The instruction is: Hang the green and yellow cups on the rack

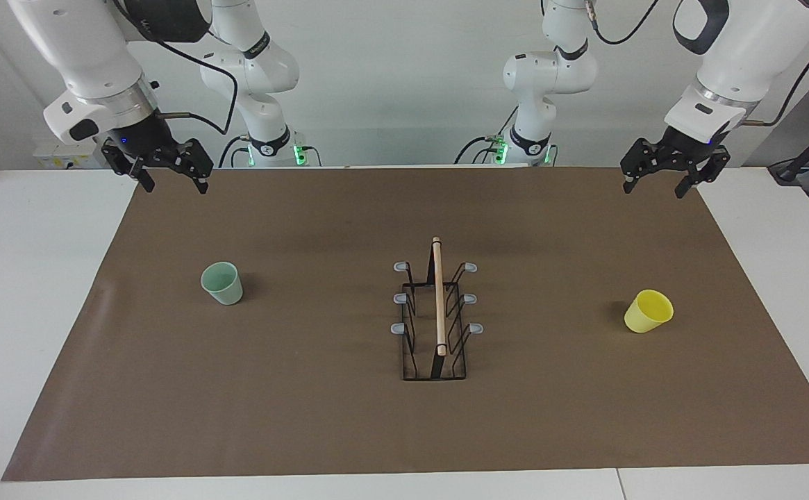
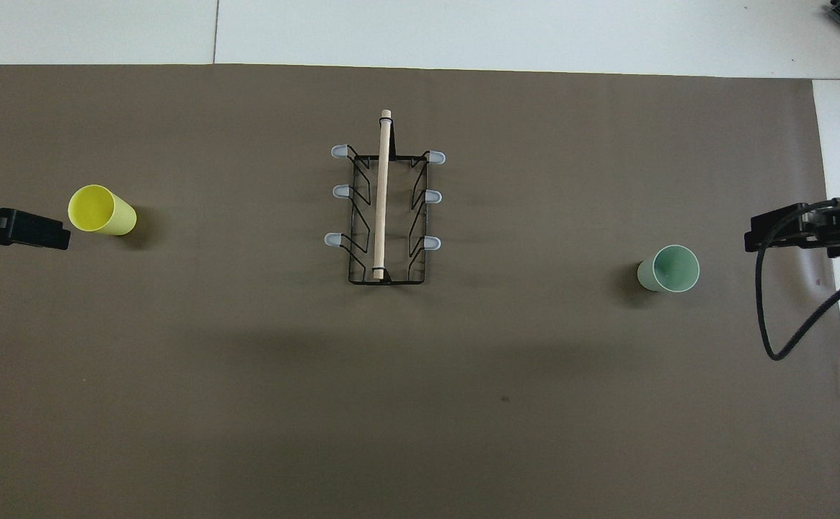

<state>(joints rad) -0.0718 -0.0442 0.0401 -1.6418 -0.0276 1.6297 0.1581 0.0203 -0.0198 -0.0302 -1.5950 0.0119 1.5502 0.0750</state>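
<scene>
The black wire rack (image 1: 438, 298) (image 2: 382, 202) with a wooden rod on top and grey-tipped prongs stands mid-mat. The mint green cup (image 1: 222, 282) (image 2: 669, 268) stands mouth up toward the right arm's end. The yellow cup (image 1: 648, 311) (image 2: 101, 210) stands mouth up toward the left arm's end. My right gripper (image 1: 175, 182) (image 2: 787, 231) hangs open and empty in the air over the mat's edge at its own end. My left gripper (image 1: 654, 186) (image 2: 16, 227) hangs open and empty over the mat's edge at the yellow cup's end. Neither touches a cup.
A brown mat (image 1: 307, 417) (image 2: 246, 396) covers most of the white table (image 1: 36, 312). A black cable (image 2: 769, 317) loops down from the right arm over the mat's edge beside the green cup.
</scene>
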